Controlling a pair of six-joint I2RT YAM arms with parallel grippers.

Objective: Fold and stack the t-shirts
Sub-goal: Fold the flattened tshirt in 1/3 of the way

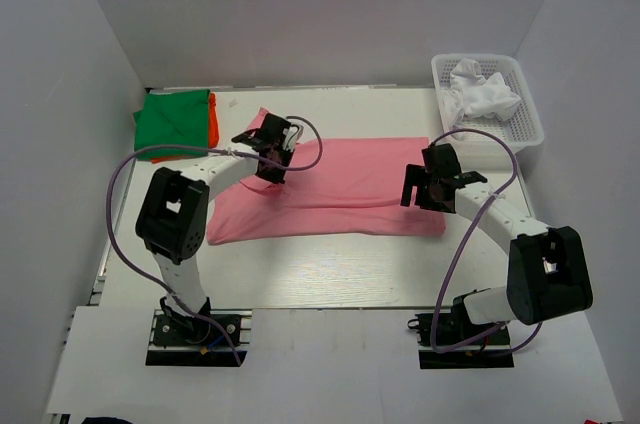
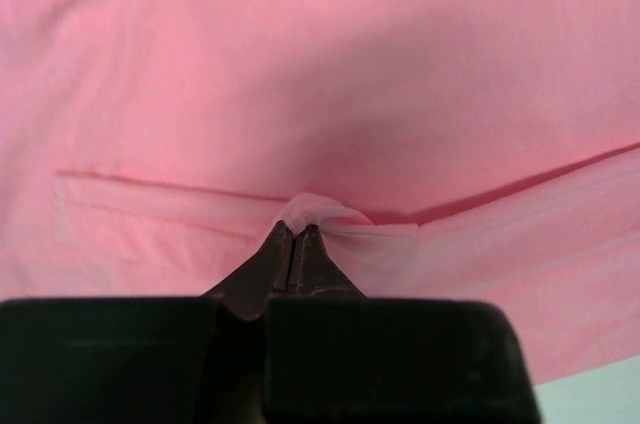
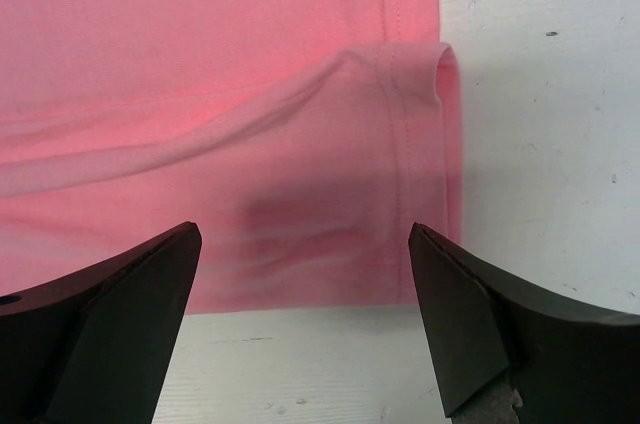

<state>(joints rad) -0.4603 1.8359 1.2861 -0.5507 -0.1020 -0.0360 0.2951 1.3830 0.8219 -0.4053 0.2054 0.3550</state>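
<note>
A pink t-shirt (image 1: 340, 184) lies spread across the middle of the table, partly folded lengthwise. My left gripper (image 1: 272, 156) is shut on a pinch of its cloth near the shirt's left end; in the left wrist view the pink t-shirt (image 2: 330, 74) fills the frame and a small fold bulges at the tips of the gripper (image 2: 298, 228). My right gripper (image 1: 428, 184) hovers open over the shirt's right end. In the right wrist view the gripper (image 3: 305, 234) has nothing between its fingers, above the hemmed corner of the pink t-shirt (image 3: 220, 124).
A folded green t-shirt (image 1: 172, 118) lies on an orange one (image 1: 213, 116) at the back left. A white mesh basket (image 1: 530, 124) at the back right holds a crumpled white t-shirt (image 1: 482, 92). White walls enclose the table (image 1: 330, 269).
</note>
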